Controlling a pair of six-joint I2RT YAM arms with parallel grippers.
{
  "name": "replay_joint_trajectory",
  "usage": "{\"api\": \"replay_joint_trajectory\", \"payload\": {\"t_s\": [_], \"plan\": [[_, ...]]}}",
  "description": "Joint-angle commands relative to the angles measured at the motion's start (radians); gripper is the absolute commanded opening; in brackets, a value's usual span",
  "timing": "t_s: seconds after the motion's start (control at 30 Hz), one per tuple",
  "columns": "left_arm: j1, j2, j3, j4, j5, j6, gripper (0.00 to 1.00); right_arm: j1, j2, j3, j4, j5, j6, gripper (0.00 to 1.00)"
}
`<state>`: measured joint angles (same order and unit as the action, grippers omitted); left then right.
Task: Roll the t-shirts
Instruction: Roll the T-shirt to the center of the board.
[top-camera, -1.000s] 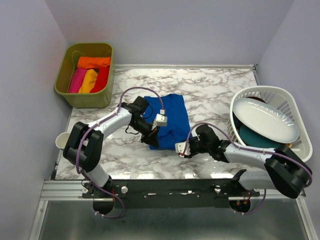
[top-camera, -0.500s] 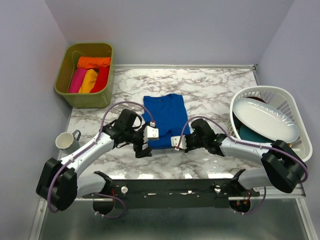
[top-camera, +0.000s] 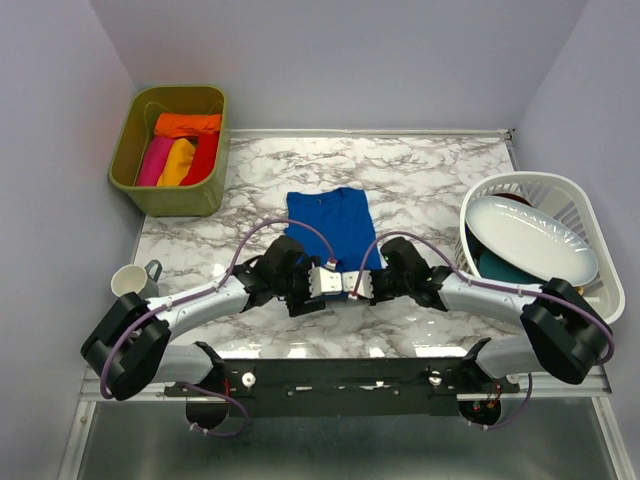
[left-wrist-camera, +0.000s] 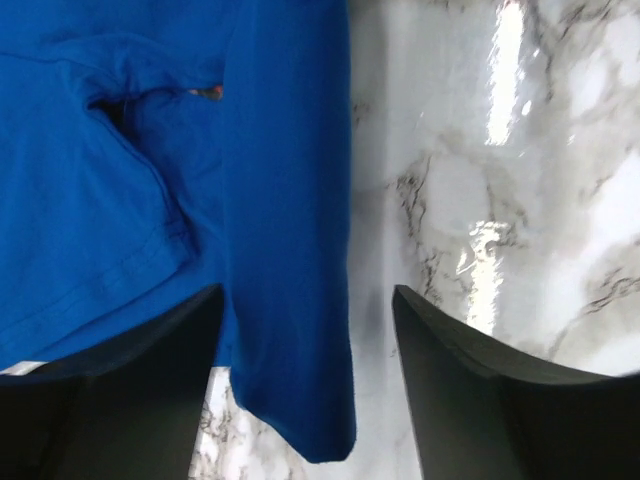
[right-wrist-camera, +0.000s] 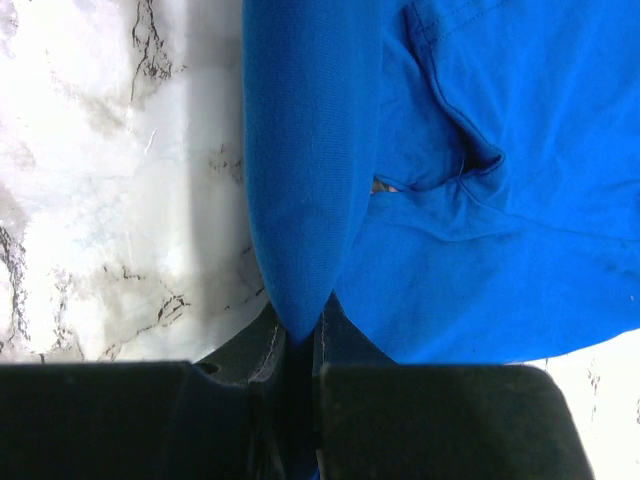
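The royal-blue t-shirt (top-camera: 330, 225) lies folded into a compact rectangle in the middle of the marble table. Both grippers meet at its near edge. My left gripper (top-camera: 323, 276) is open; in the left wrist view the left gripper (left-wrist-camera: 305, 385) straddles a hanging fold of the t-shirt (left-wrist-camera: 285, 250), and the cloth touches neither finger (left-wrist-camera: 480, 400) clearly. My right gripper (top-camera: 358, 280) is shut on the same near edge; in the right wrist view the right gripper (right-wrist-camera: 300, 335) pinches a pointed fold of the t-shirt (right-wrist-camera: 310, 190).
An olive-green bin (top-camera: 135, 125) at the back left holds rolled orange, pink, yellow and red cloths (top-camera: 180, 150). A white slatted basket (top-camera: 590, 215) with plates (top-camera: 530, 240) stands at the right. A white mug (top-camera: 130, 282) sits near the left edge.
My left arm let go at the shirt's left side, swung down to its near edge and opened. My right gripper stayed at that edge and closed on the fold.
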<state>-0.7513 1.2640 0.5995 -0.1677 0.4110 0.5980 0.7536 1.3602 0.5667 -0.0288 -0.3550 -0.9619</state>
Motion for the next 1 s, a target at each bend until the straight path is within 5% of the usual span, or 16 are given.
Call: {"api": "replay_joint_trajectory", "payload": {"t_s": [0.0,0.07,0.23,0.27,0.47,0.7,0.97], "plan": [[-0.008,0.018,-0.018,0.008,-0.069,0.037,0.70,0.003,-0.024,0.012,-0.037,-0.018,0.022,0.12],[-0.002,0.014,-0.009,-0.019,-0.042,0.020,0.57,0.003,-0.026,0.010,-0.045,-0.022,0.015,0.12],[0.010,0.029,0.071,-0.098,0.061,-0.001,0.41,0.003,-0.019,0.030,-0.089,-0.051,0.006,0.13],[0.010,0.032,0.081,-0.137,0.075,0.003,0.30,0.003,-0.015,0.051,-0.108,-0.061,0.003,0.13],[0.065,0.127,0.219,-0.387,0.236,-0.013,0.04,-0.016,-0.001,0.162,-0.364,-0.226,-0.020,0.12],[0.193,0.217,0.293,-0.506,0.353,-0.017,0.00,-0.102,0.154,0.369,-0.771,-0.395,-0.125,0.11],[0.248,0.350,0.345,-0.616,0.359,0.003,0.00,-0.172,0.425,0.637,-1.008,-0.473,-0.201,0.09]]}}
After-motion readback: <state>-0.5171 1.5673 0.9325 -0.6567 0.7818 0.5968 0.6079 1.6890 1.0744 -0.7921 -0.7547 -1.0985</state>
